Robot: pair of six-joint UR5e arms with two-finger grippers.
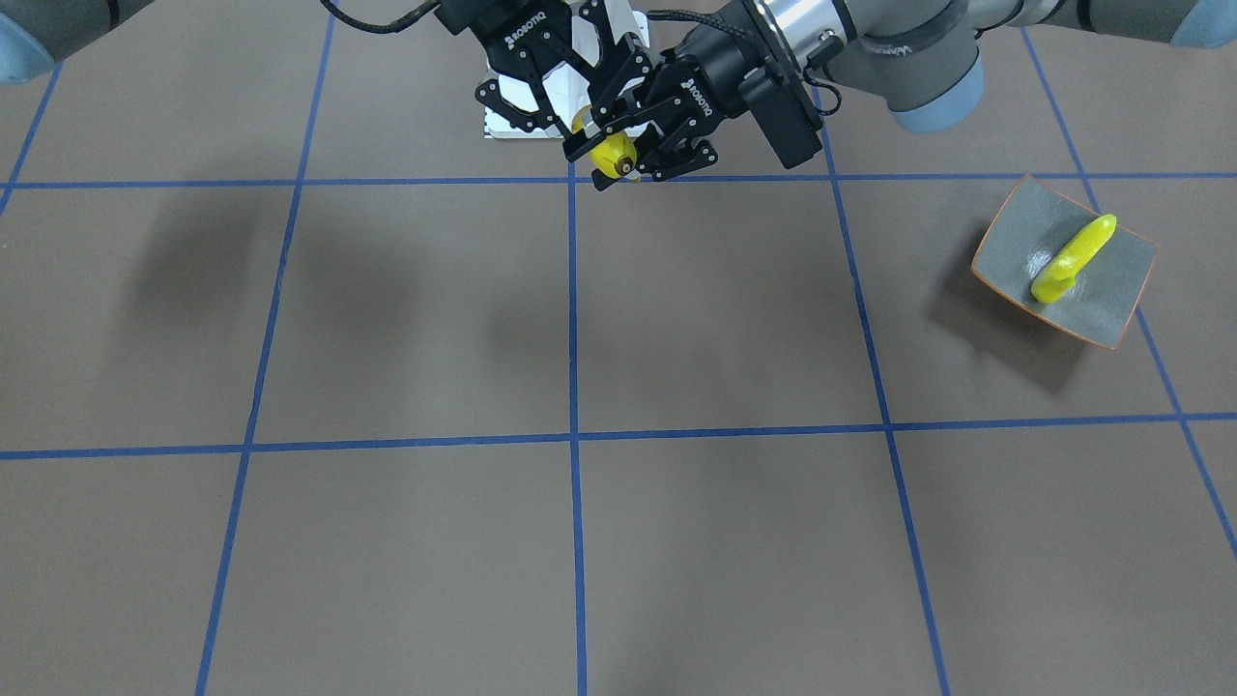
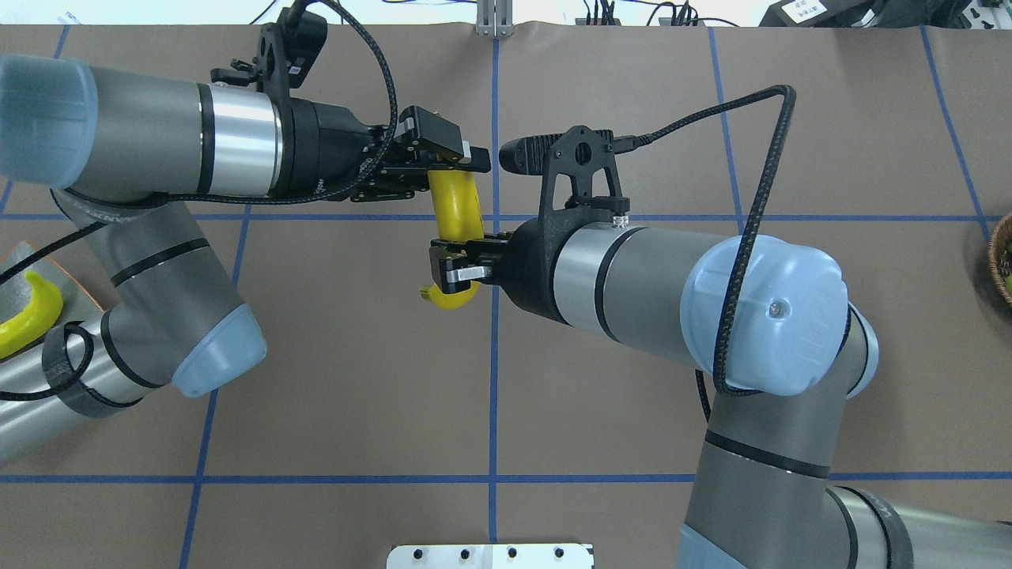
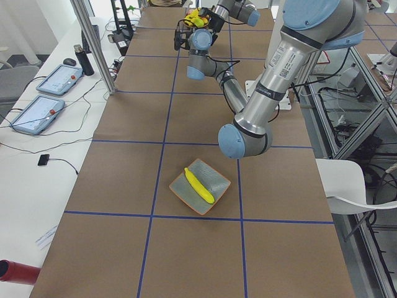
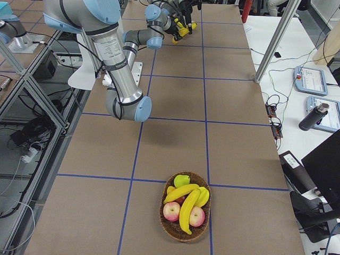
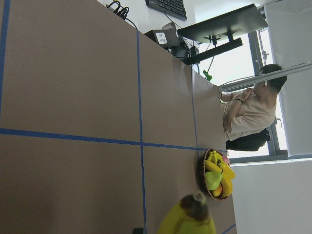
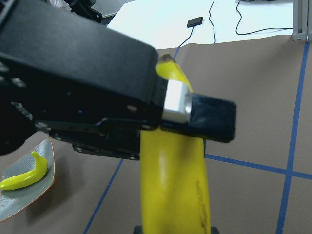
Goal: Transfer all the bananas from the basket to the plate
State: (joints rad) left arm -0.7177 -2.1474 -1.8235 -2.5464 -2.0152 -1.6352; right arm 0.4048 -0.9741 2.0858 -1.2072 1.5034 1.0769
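Camera layout, every place referred to the held banana [image 2: 457,207].

- Overhead: behind my shoulders, facing forward and down. Held banana close, near frame centre.
- Front-facing: across the table [image 1: 676,319], facing me, steeply down. Held banana at the top edge.
- Exterior left: table's end on my left, looking along it. Plate [image 3: 218,181] near, held banana far beyond it.
- Exterior right: opposite end. Basket [image 4: 172,231] near, held banana far beyond it.
- Left wrist: just beside the held banana, whose blurred tip sits at the bottom edge; it looks past to the basket, a view shared with exterior right.
- Right wrist: hard against the held banana, looking past to the plate, shared with overhead, front and exterior left.
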